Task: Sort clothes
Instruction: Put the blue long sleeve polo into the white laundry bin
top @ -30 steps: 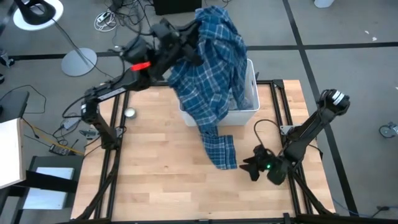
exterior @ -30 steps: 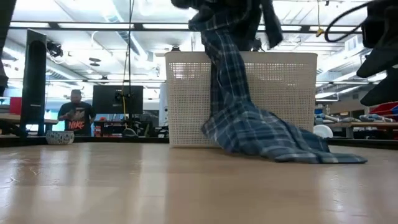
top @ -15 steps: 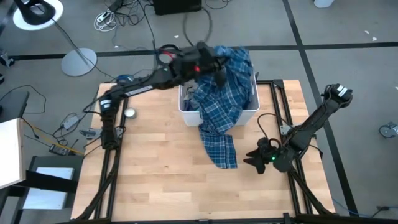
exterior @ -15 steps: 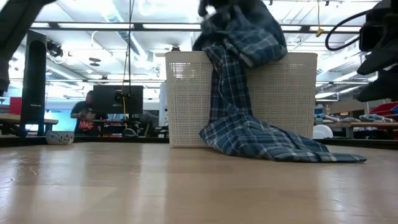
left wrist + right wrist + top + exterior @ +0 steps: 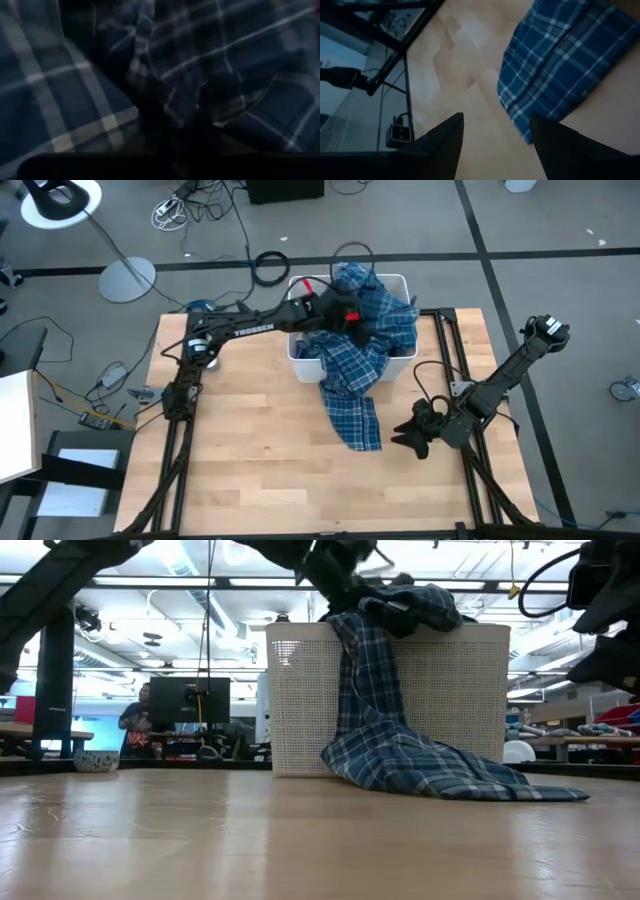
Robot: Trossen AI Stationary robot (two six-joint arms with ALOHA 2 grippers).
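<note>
I have the left gripper reached over the white perforated plastic bin at the far middle of the wooden tabletop, buried in the blue-and-white plaid cotton shirt. Its wrist view shows nothing but dark plaid folds, so I cannot tell how far its jaws stand apart or whether they have cloth between them.

The shirt is only partly in the bin. Its bulk is heaped inside the bin up to the rim, and a long tail hangs down the near wall and lies spread on the tabletop.

The right gripper waits low near the right front of the tabletop, jaws wide and empty, close beside the shirt's trailing end.

Risks as I judge them:
- The hanging tail may outweigh the heap and drag the whole shirt out over the rim.
- Cloth may snag on the left jaws as I withdraw, lifting the shirt out again.
- Any pull on the draped tail could tip or slide the light bin.
- Other garments in the bin, if any, are hidden; I cannot confirm them.
</note>
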